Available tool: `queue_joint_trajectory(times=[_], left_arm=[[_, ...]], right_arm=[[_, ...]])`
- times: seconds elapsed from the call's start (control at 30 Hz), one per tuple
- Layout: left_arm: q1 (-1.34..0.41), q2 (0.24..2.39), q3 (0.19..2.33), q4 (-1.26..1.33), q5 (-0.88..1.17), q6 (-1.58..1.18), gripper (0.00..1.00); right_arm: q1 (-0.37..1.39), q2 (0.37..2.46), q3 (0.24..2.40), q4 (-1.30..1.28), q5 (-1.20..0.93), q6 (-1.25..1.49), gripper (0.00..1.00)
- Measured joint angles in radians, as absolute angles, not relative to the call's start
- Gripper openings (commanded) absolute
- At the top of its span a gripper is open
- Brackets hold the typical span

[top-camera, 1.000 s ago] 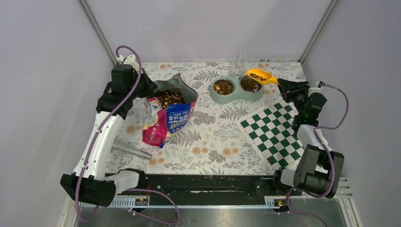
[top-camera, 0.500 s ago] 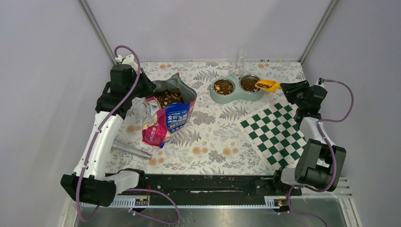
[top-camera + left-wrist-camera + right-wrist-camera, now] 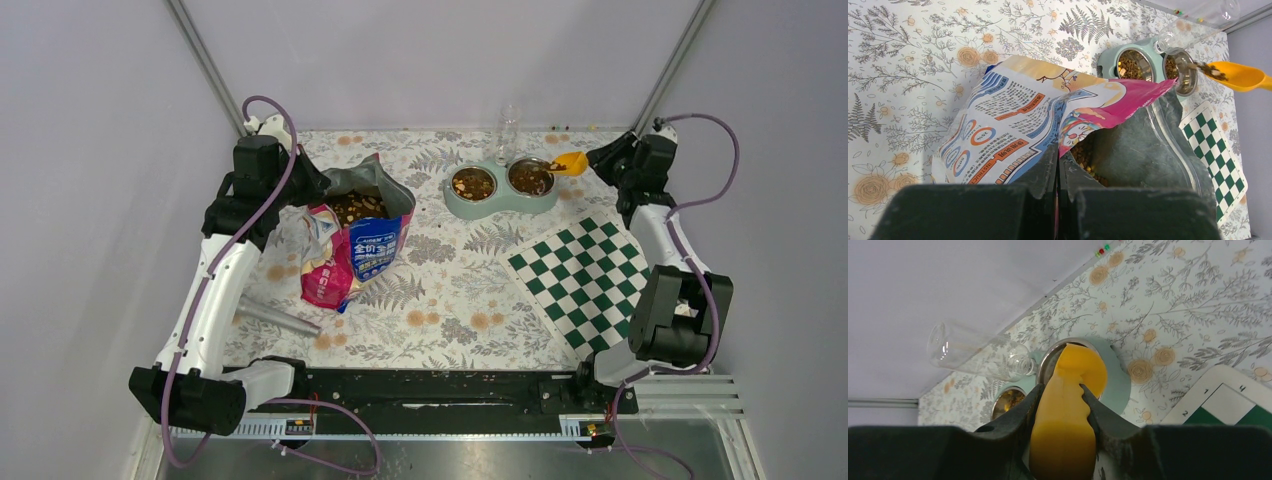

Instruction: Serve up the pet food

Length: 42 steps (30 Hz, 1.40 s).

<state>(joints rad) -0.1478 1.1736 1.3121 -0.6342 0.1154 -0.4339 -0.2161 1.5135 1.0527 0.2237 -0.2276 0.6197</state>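
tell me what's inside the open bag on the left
Inside the bag, brown and tan pet food lies low against the grey foil lining. How deep the heap goes cannot be seen: the bag's printed front wall and folded rim cover the rest.

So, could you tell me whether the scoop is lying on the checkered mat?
No, the right gripper holds the scoop over a bowl, clear of the mat.
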Motion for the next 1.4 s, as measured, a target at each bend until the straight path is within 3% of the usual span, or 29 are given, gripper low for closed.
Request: queue_joint_trajectory(times=[0.6,0.87,1.1,1.23,1.33,1.4], left_arm=[[-0.146,1.174,1.312,-0.635,0.118,-0.434,0.00],[-0.146,1.172,1.312,-0.635,0.118,-0.427,0.00],[-0.146,1.171,1.312,-0.634,0.120,-0.426,0.00],[-0.146,1.171,1.312,-0.634,0.126,-0.427,0.00],[-0.146,1.171,1.312,-0.634,0.128,-0.427,0.00],[-0.146,1.171,1.312,-0.634,0.128,-0.427,0.00]], right_arm=[[-0.061,1.515,1.256,-0.193,-0.039,0.310,0.00],[-0.063,1.476,1.298,-0.369,-0.292,0.384,0.05],[-0.063,1.510,1.131,-0.265,-0.521,0.513,0.02],[-0.063,1.591,1.061,-0.168,-0.560,0.590,0.13],[-0.062,1.655,1.055,-0.142,-0.548,0.617,0.31],[-0.063,1.670,1.058,-0.137,-0.542,0.630,0.49]])
